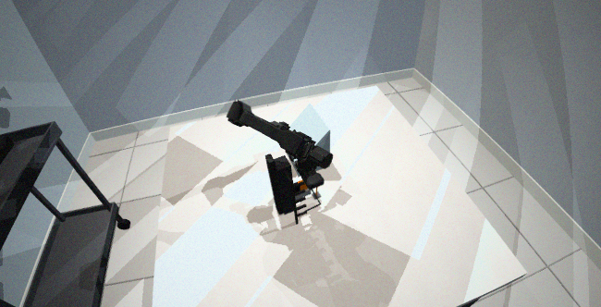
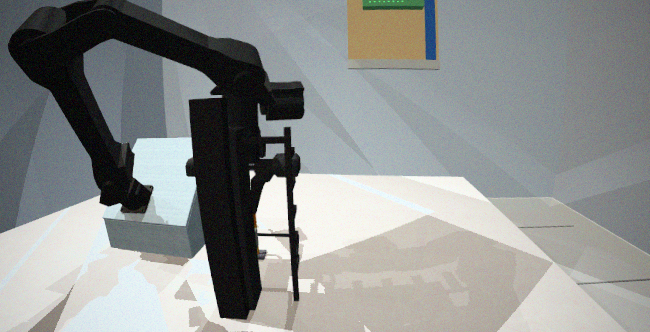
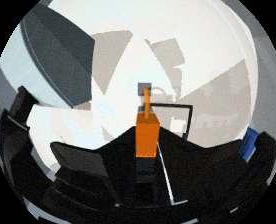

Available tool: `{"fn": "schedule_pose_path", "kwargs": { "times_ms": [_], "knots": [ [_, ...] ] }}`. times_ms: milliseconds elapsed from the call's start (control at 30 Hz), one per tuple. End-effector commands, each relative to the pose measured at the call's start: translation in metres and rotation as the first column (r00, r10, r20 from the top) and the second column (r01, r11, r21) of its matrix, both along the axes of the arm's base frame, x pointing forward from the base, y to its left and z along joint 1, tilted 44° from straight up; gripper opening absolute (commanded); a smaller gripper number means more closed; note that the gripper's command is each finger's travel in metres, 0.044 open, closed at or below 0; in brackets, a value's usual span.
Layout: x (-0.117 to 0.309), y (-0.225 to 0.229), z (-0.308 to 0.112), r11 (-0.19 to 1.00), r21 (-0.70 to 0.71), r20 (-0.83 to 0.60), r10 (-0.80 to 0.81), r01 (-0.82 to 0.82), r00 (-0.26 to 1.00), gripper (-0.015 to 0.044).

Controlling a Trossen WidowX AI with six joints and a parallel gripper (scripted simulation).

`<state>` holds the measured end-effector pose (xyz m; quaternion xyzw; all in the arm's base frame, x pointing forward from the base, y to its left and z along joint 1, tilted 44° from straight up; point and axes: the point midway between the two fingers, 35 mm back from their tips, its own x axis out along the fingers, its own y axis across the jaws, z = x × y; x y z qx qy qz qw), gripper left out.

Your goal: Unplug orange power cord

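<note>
The black power strip (image 1: 285, 186) (image 2: 251, 281) stands upright against a tall black panel (image 2: 212, 206). The orange plug (image 3: 147, 140) (image 1: 302, 185) is at the strip's front side, and only an orange sliver shows in the exterior view. Its orange cord (image 3: 147, 102) runs from the plug toward a small grey piece (image 3: 144, 89). My gripper (image 3: 146, 129) is shut on the orange plug, with one finger at each side of it. The contact between plug and socket is hidden, so I cannot tell how deep the plug sits.
A thin black frame (image 2: 293, 261) (image 3: 191, 120) stands just in front of the strip. The arm's base is on a pale blue block (image 2: 150, 238) behind the panel. A blue object (image 3: 249, 144) shows at the right in the wrist view. A dark cart (image 1: 79, 246) stands at the left.
</note>
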<state>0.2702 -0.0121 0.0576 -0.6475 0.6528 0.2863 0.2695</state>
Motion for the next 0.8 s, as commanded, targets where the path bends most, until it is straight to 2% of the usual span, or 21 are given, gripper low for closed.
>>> {"fn": "schedule_pose_path", "kwargs": {
  "times_ms": [0,767],
  "knots": [
    [0.001,0.008,-0.006,1.0,0.009,0.001,0.003,-0.003,1.0,0.0],
    [0.0,0.038,-0.029,1.0,0.013,0.002,0.005,-0.005,1.0,0.0]
  ]
}}
